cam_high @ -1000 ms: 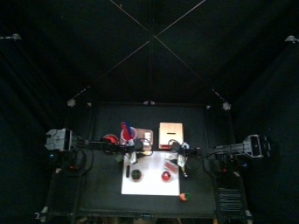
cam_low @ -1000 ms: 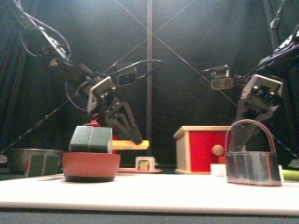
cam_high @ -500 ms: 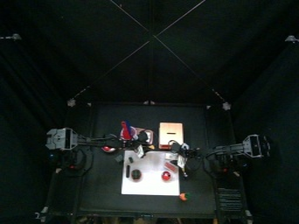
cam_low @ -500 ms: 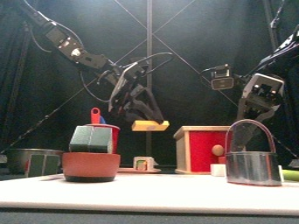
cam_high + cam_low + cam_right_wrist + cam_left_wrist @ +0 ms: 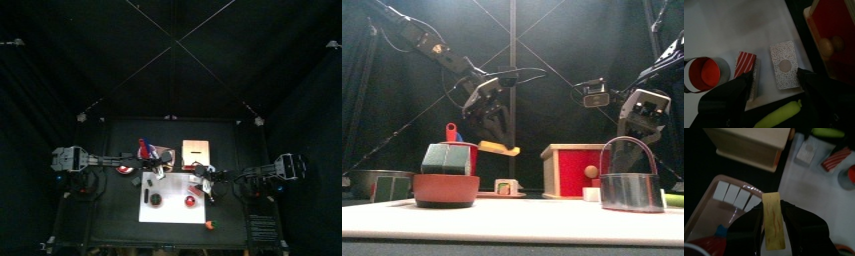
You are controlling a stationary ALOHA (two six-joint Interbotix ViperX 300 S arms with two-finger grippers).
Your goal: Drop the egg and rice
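Yellow egg and rice piece hangs mid-frame in the front view, pinched by the left hand above the surface. Right hand, at right, stands spread.

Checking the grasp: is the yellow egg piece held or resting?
Held: the left gripper clamps the yellow egg piece in the air.

You won't find any text, label, brand, number or sign that can be read in these views. The speckled packet carries a round mark, but no lettering shows on it. The striped red packet beside it has only bands, and the red-fronted wooden box shows only a knob.
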